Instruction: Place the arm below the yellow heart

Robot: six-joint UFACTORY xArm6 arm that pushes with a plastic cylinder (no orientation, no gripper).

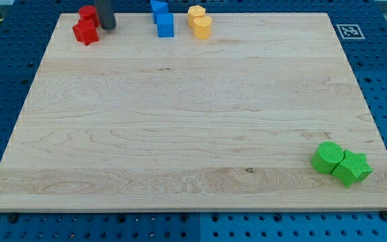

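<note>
Two yellow blocks sit at the top of the board: a yellow heart (202, 27) and, touching it just above-left, a yellow hexagon-like block (195, 13). My tip (108, 27) is at the top left, far to the left of the yellow heart. It stands right next to two red blocks: a red star (84, 32) to its left and a red round block (88, 14) above-left. Only the lower end of the dark rod shows.
Two blue blocks stand between my tip and the yellow ones: a blue cube (165, 25) and another blue block (158, 7) above it. A green round block (327, 156) and a green star (352, 168) sit at the bottom right. The wooden board (193, 121) lies on a blue pegboard.
</note>
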